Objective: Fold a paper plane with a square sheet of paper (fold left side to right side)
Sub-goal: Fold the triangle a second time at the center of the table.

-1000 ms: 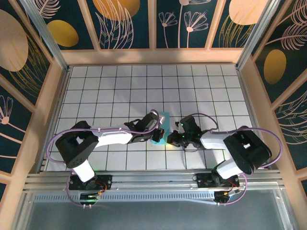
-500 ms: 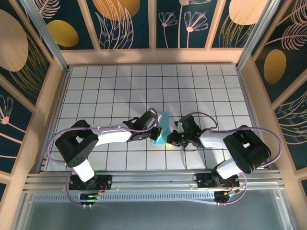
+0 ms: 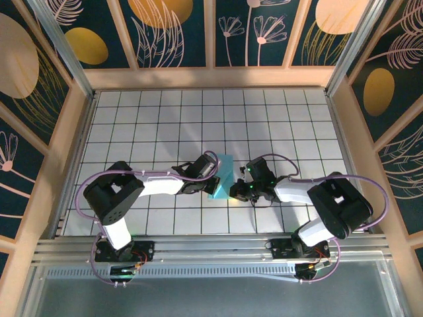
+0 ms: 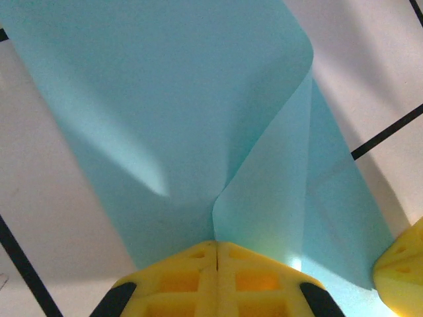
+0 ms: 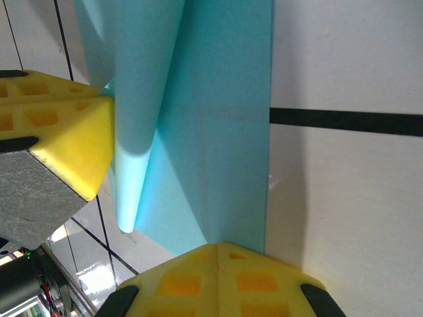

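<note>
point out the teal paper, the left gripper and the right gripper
teal paper [image 3: 225, 172], top view, its bare far part
left gripper [image 4: 217, 254], left wrist view, seam between its shut yellow fingertips
right gripper [image 5: 219, 257], right wrist view, seam between its shut yellow fingertips

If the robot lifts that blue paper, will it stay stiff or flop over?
Probably floppy: the paper curls in a soft loop where the left pincer pinches it. It looks thin, so it is likely very light. Pushed flat, it would probably slide on the smooth tiled table, and faint fold lines suggest it creases easily.
</note>
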Controlling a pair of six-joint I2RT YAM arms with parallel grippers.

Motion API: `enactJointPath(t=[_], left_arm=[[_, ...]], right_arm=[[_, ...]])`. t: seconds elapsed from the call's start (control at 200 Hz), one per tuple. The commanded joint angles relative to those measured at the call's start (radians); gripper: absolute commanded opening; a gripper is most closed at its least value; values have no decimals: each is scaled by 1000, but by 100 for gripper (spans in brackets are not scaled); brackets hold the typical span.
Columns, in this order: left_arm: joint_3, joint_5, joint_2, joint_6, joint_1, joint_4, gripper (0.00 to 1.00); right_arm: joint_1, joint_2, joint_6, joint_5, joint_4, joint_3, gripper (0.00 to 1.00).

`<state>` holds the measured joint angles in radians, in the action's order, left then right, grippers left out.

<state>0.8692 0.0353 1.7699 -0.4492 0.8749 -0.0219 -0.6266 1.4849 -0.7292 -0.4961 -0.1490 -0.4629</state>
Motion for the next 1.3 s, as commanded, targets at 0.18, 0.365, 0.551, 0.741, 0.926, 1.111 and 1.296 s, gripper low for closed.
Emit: enactJointPath(t=[0.18,0.365,0.551,0.741,0.926,1.111,1.296], left_arm=[[26,-23,17,30,-22,17,0],[27,-30,5,37,-28,22,0],[33,-26,0,46,-29,22,0],[34,-13,10,50,-30,19,0],[34,-20,-2,54,-31,15,0],[40,-20,-10,70,-30,16,0],[44,-21,-17,80,-30,17,0]], right_arm=[[-5,29,30,71,94,3,0],[-4,32,30,71,91,3,0],[-5,34,30,70,89,3,0],[-4,33,30,68,89,4,0],[-4,34,30,68,88,5,0],[-4,35,31,67,86,6,0],[-4,40,30,64,82,8,0]])
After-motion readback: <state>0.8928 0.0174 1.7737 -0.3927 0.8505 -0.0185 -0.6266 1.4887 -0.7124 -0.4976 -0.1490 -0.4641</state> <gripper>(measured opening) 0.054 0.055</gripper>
